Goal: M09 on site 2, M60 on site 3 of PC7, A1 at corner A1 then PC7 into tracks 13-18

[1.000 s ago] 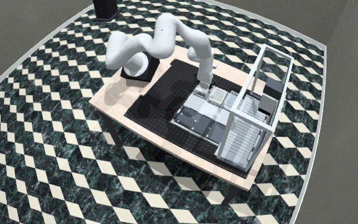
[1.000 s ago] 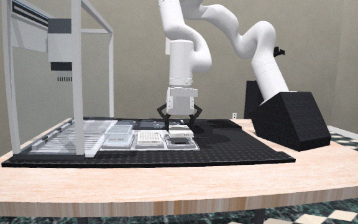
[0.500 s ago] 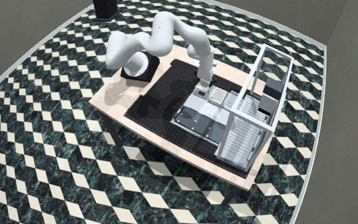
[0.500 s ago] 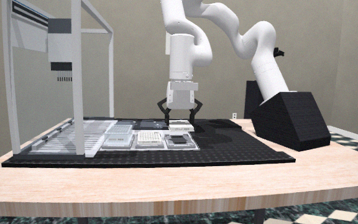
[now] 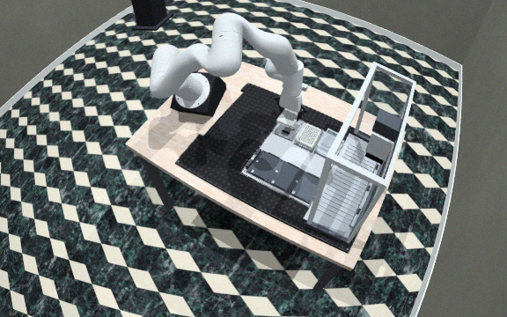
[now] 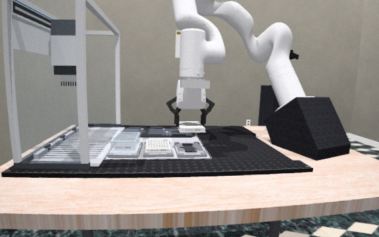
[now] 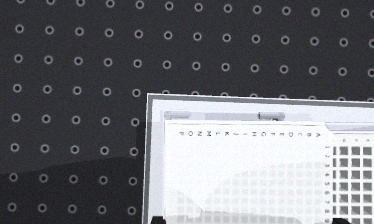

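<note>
Gripper [image 6: 191, 122] clamped on plate M60 [image 6: 192, 126], lifted clear above nest S1 [image 6: 190, 149]

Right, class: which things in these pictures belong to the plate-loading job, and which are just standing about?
Part of the job:
- gripper, fingers shut on plate M60, lifted above empty nest S1
- M06 and M09 in their nests
- carrier PC7
- loading rails

Standing about:
- black box on the floor
- wall socket

m60 [image 6: 192, 126] hangs in the pincer [image 6: 191, 119] above nest s1 [image 6: 190, 149], beside m06 [image 6: 158, 145].
</note>
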### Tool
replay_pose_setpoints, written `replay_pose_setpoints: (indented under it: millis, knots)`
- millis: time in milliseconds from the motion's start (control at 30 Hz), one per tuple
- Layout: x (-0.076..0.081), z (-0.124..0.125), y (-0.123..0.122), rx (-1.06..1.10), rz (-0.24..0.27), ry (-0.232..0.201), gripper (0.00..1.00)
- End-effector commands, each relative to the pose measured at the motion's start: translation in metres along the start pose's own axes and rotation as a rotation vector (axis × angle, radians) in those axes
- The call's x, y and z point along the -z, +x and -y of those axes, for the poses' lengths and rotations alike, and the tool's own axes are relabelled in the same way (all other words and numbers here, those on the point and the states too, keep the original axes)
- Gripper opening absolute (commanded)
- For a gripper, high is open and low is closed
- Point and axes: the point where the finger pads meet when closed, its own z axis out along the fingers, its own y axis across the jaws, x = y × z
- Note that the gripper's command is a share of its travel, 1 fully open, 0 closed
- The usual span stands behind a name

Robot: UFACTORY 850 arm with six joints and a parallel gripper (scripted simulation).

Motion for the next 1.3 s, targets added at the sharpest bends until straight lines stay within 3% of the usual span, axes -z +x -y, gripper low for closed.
replay_pose_setpoints:
  millis: [0, 733, 1033, 1267]
  knots:
    - [0.006, 0.0, 0.0, 0.0, 0.0, -0.001, 0.0]
    - [0.039, -0.001, 0.0, 0.0, 0.0, -0.001, 0.0]
    - [0.04, -0.001, 0.0, 0.0, 0.0, -0.001, 0.0]
    - [0.04, -0.023, -0.027, 0.233, 0.0, -0.001, 0.0]
